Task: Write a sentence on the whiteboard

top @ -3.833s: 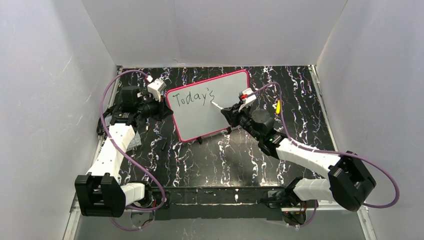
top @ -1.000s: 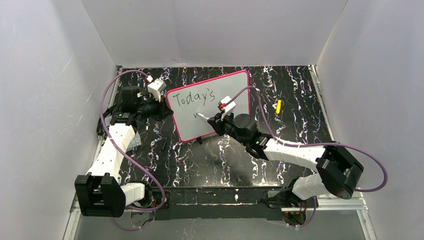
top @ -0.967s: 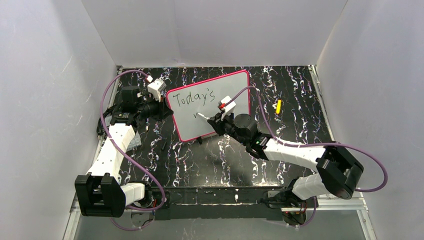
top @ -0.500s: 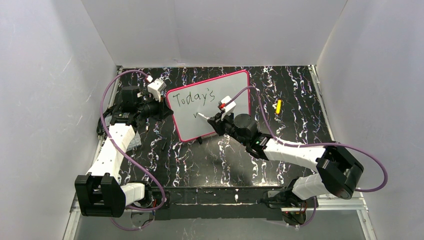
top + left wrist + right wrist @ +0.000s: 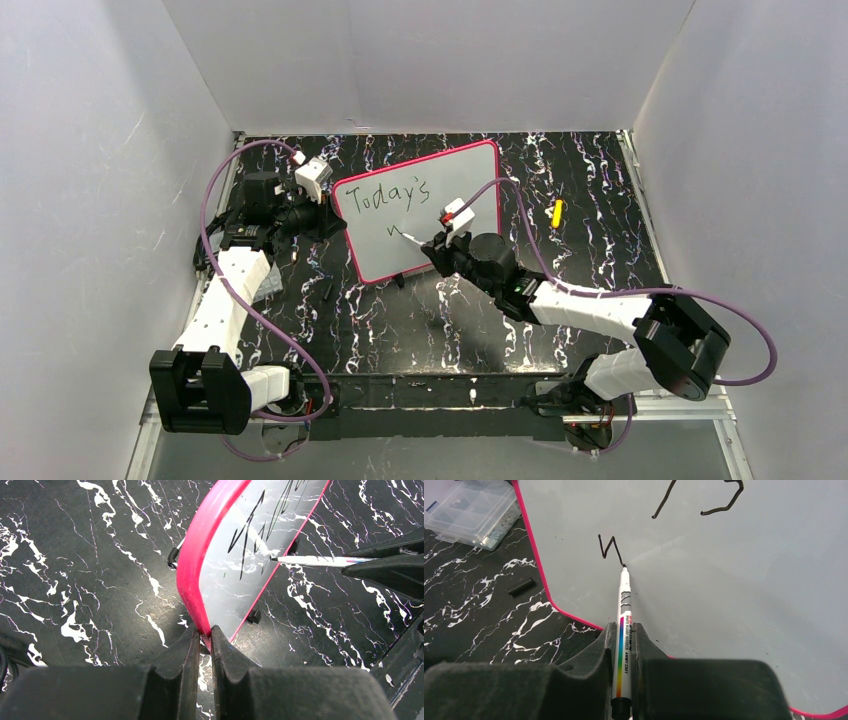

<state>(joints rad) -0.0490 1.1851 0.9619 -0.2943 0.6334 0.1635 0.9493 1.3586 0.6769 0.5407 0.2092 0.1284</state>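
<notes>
The whiteboard [image 5: 470, 180], pink-framed, stands tilted at the back of the table. The sentence [image 5: 393, 196] reads "Today's" on the top line, with a zigzag stroke [image 5: 610, 547] beginning a second line. My left gripper [image 5: 205, 632] is shut on the board's pink frame [image 5: 197, 555] near the middle of its left edge; it also shows in the top view [image 5: 335, 222]. My right gripper [image 5: 624, 627] is shut on a white marker [image 5: 625, 605], whose tip touches the board at the end of the zigzag. In the top view the right gripper [image 5: 437, 245] is at the board's lower middle.
A clear plastic compartment box [image 5: 471, 510] lies left of the board. A small black piece [image 5: 521, 587] lies on the table near the board's corner. A yellow object [image 5: 556, 212] lies right of the board. White walls enclose the table.
The right gripper left the end of "Today's" and moved down-left to the second line. In the last second the marker shifted slightly right and the "v" stroke gained another leg.
</notes>
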